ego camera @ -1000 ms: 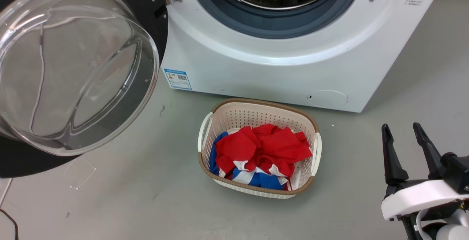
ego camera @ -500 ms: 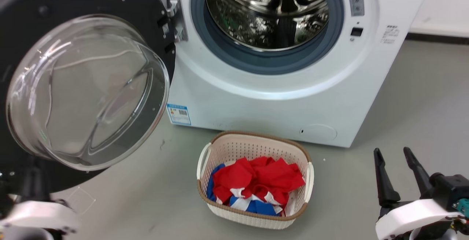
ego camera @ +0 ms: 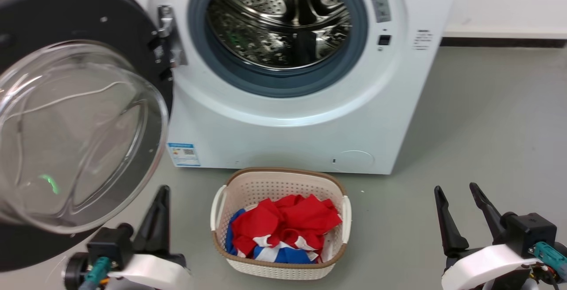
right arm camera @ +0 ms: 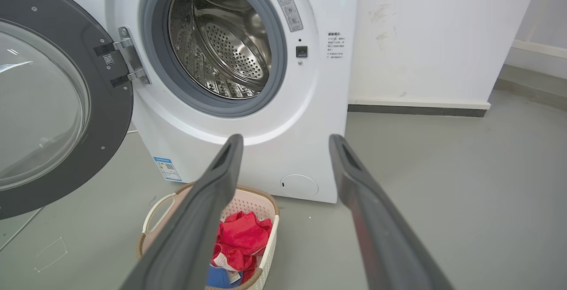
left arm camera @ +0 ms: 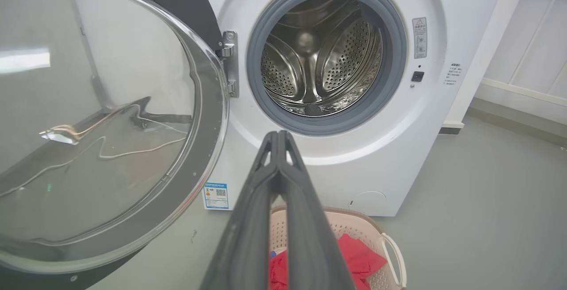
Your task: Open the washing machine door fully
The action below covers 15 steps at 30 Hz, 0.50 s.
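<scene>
Down on the floor (ego camera: 487, 126), just in front of the washing machine (ego camera: 283, 135), sits a white perforated laundry basket (ego camera: 274, 189) with a brown woven rim and a loop handle at each side. It holds a crumpled heap of clothes (ego camera: 288, 221), mostly red, with blue and white cloth showing at the near edge.

Behind it the machine's round mouth stands uncovered. A grey rubber gasket (ego camera: 283, 84) rings the steel drum (ego camera: 279, 20), whose perforated wall and raised paddles catch the light. The washing machine door (ego camera: 57, 11) is swung wide to the left on its metal hinge (ego camera: 166, 37), well clear of the opening, its black frame and bulging glass bowl (ego camera: 75, 135) turned out into the room. A blue sticker (ego camera: 183, 154) sits low at the left of the machine's front and a round filter cap (ego camera: 353, 160) low at the right.

The left pincer (left arm camera: 279, 136) hangs near, below the door's lower edge and left of the basket, its two fingers pressed together on nothing. The right pincer (ego camera: 456, 190) is near and to the right of the basket, its fingers spread apart and empty. Neither touches the door.

The floor is smooth grey with a few scuffs. A white wall (right arm camera: 421, 37) stands at the right of the machine, with a dark skirting strip (right arm camera: 416, 110) along its foot.
</scene>
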Motion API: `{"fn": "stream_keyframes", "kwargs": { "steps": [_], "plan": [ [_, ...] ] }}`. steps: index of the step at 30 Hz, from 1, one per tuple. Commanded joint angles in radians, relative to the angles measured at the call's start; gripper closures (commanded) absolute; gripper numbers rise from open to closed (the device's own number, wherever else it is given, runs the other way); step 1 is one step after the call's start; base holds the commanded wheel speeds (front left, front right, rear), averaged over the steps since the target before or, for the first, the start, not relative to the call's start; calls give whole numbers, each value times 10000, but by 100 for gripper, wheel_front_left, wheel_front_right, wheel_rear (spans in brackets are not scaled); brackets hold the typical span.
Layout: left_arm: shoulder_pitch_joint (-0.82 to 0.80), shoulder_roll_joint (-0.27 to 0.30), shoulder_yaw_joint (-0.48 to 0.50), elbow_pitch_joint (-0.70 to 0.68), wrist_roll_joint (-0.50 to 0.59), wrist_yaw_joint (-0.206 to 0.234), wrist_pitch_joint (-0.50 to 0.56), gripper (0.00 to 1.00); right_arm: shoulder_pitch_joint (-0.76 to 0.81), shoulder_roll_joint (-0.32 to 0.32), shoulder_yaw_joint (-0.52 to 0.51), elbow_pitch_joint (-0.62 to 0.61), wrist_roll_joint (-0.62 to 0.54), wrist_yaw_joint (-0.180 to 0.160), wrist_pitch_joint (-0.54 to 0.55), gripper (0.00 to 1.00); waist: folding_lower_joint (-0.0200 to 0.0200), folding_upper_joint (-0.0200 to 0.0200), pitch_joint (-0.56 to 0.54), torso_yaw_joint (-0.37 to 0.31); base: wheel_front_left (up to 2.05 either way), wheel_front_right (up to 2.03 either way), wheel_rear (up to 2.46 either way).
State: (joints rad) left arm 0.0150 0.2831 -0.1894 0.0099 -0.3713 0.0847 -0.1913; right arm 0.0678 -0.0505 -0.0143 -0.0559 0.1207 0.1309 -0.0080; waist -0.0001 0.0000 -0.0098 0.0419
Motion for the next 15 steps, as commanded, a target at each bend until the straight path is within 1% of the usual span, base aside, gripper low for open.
{"fn": "stream_keyframes", "kwargs": {
  "steps": [1,6,7,9,10,11,15],
  "plan": [
    [-36,-54,-57,116,40,0,13,100,-67,7,59,-10,-81,-3,16,0,1,0,19,-261,0,0,0],
    [-57,-295,-234,703,-11,19,-126,99,-68,9,92,79,-43,-3,6,0,1,0,35,-715,0,0,0],
    [-84,-283,-253,789,32,26,-166,90,-54,9,101,92,-21,-1,-8,0,1,0,39,-779,0,0,0],
    [-146,-299,-294,953,77,51,-215,52,-32,9,104,117,6,-3,-22,0,1,0,50,-859,0,0,0],
    [-183,-318,-300,1009,84,74,-243,22,-35,9,106,124,15,-3,-33,0,1,0,59,-890,0,0,0],
    [-229,-324,-293,1052,80,87,-249,0,-43,9,116,129,28,-3,-48,0,1,0,68,-916,0,0,0],
    [-409,-250,-191,1159,84,119,-318,0,-121,9,114,158,82,-3,-77,0,1,0,88,-990,0,0,0]
  ]
}}
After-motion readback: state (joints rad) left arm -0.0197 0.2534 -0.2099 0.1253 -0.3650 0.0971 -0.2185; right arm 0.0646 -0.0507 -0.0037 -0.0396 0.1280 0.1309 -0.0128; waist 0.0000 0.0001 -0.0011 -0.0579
